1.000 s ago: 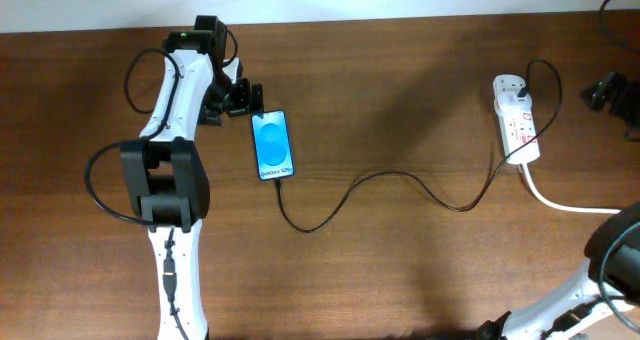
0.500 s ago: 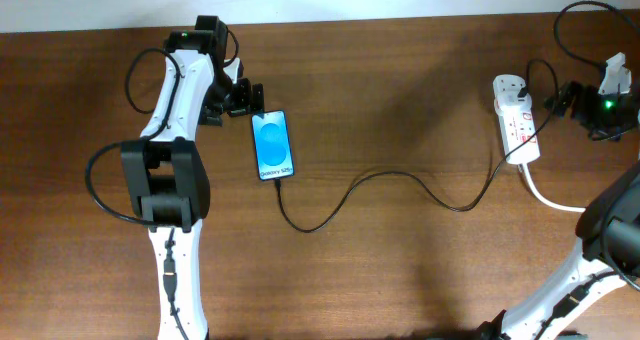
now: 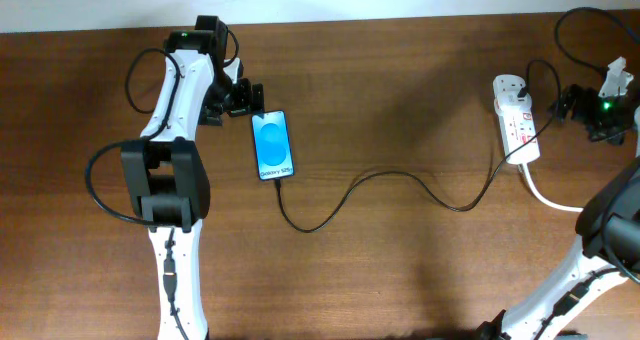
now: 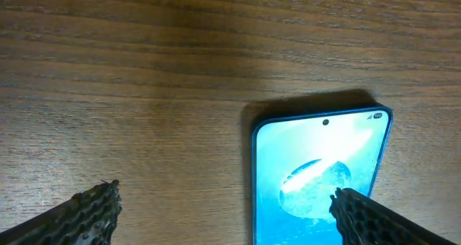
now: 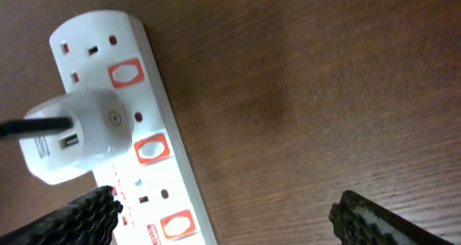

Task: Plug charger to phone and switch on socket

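Observation:
The phone (image 3: 273, 145) lies flat on the table with its blue screen lit; it also shows in the left wrist view (image 4: 317, 176). The thin black charger cable (image 3: 400, 180) runs from the phone's near end across the table to a white adapter (image 5: 75, 133) plugged into the socket (image 3: 515, 120). The socket is a white strip with orange switches (image 5: 126, 73). My left gripper (image 4: 225, 209) is open, just beyond the phone's far end. My right gripper (image 5: 223, 212) is open, to the right of the socket, one finger over its edge.
A thick white cord (image 3: 555, 200) leaves the socket toward the right edge. Black robot cables loop (image 3: 105, 180) near the left arm and at the top right corner (image 3: 580, 25). The wooden table (image 3: 400, 280) ends at a white wall at the back.
My right arm has come down and a little to the left and now hovers beside the socket. The left arm, phone and cable have not moved.

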Controlling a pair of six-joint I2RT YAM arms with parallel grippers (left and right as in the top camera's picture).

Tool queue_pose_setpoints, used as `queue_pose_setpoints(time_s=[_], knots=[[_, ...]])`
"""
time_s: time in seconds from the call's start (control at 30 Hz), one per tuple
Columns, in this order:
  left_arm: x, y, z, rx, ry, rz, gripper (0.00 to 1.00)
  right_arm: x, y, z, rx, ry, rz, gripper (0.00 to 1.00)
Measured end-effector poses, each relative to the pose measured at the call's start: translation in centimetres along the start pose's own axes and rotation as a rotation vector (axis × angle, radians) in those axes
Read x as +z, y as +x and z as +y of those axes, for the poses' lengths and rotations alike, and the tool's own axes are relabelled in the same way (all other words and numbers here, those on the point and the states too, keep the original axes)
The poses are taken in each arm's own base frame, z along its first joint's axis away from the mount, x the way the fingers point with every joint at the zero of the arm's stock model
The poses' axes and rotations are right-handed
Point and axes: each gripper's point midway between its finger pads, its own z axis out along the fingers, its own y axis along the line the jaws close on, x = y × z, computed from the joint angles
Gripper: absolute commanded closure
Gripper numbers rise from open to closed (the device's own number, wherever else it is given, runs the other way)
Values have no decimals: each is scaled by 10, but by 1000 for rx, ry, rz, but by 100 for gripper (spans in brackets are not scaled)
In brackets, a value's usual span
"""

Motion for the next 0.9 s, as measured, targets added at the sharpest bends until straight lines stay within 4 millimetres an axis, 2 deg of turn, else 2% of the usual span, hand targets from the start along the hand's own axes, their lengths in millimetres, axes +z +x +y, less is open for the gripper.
queue_pose_setpoints(time_s=[0.17,0.43,0.9], knots=[[0,0,0,0,0,0,1,5,-4,8,-30,21,-5,1],[0,0,0,0,0,0,1,36,12,9,-34,27,66,1],[0,0,0,0,0,0,1,38,17,5,-30,47,86,1]])
